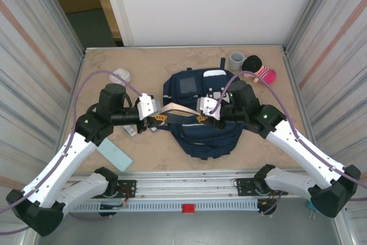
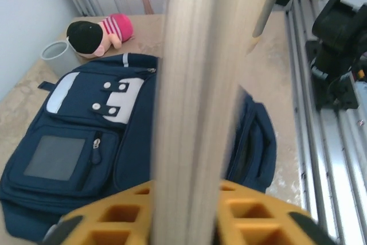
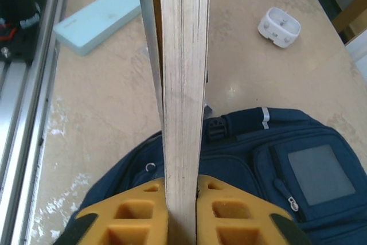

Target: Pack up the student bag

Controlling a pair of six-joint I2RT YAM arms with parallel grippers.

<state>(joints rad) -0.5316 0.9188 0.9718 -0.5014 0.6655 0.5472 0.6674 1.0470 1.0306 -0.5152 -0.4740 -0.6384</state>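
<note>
The left gripper (image 1: 157,119) is pinched narrow on the 9 o'clock end of a thin book (image 1: 176,110) (page edges face each wrist camera). The student bag (image 1: 200,137) lies flat mid-table, just beneath the book. At the book's 3 o'clock end, the right gripper (image 1: 203,119) clamps it likewise.

light: bright, even | shadows: soft | blur: near object, left wrist

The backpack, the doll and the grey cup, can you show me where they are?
backpack (image 1: 187,86), top external view, on its grey square panel.
doll (image 2: 86,35), left wrist view, on its black hair.
grey cup (image 2: 57,61), left wrist view, on its side wall.
</note>
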